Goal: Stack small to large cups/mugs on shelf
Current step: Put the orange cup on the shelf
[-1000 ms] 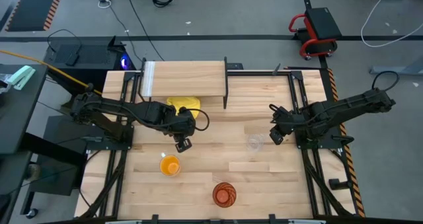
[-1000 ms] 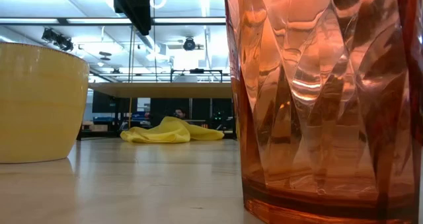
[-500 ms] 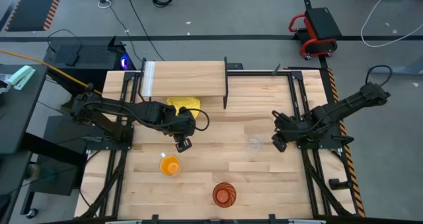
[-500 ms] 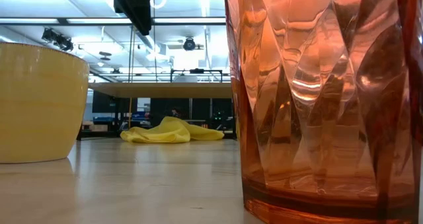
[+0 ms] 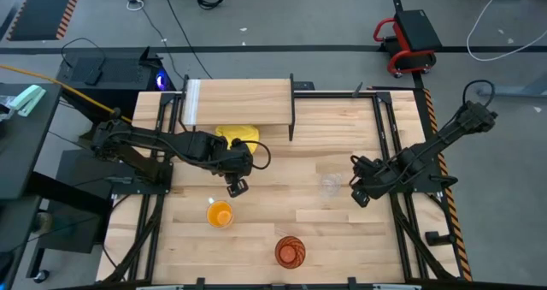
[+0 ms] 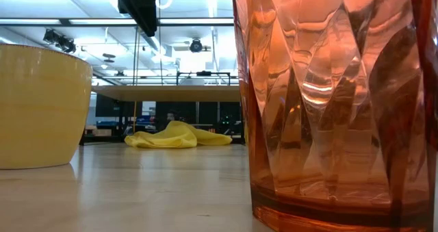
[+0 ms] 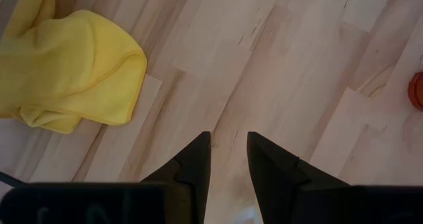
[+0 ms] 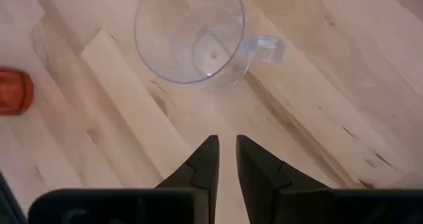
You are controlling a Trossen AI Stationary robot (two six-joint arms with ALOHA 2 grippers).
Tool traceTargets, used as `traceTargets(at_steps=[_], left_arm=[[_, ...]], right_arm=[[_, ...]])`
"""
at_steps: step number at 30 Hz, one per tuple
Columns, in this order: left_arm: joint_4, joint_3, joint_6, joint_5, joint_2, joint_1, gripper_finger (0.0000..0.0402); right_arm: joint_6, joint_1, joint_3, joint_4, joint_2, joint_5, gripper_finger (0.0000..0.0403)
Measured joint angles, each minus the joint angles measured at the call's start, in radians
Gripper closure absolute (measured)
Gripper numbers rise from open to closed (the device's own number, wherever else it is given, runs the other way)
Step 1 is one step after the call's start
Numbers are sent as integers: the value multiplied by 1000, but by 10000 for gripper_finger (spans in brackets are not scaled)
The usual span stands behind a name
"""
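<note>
Approaching clear cup (image 5: 330,185) from 3 o'clock with right end effector (image 5: 360,195) narrowly spread, empty; next, grasp.

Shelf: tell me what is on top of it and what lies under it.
The shelf top is bare. The yellow cloth pokes out from under its near edge; the board hides the rest from above.
</note>
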Motion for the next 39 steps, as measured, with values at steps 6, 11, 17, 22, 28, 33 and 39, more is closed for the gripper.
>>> traceTargets(at_steps=[6,11,17,22,28,33,39], left_arm=[[0,0,0,0,0,0,294],[0,0,0,0,0,0,294],[0,0,0,0,0,0,294],[0,0,-1,0,0,0,294],[0,0,-8,0,0,0,294],[0,0,-8,0,0,0,294],[1,0,-8,0,0,0,294]], right_arm=[[-37,41,0,113,43,-33,343],[-158,109,0,367,120,-97,343],[-217,170,0,581,232,-142,343],[-280,184,0,777,349,-206,351],[-400,174,0,1006,471,-300,372],[-472,173,0,1110,524,-309,384],[-639,150,0,1269,582,-303,398]])
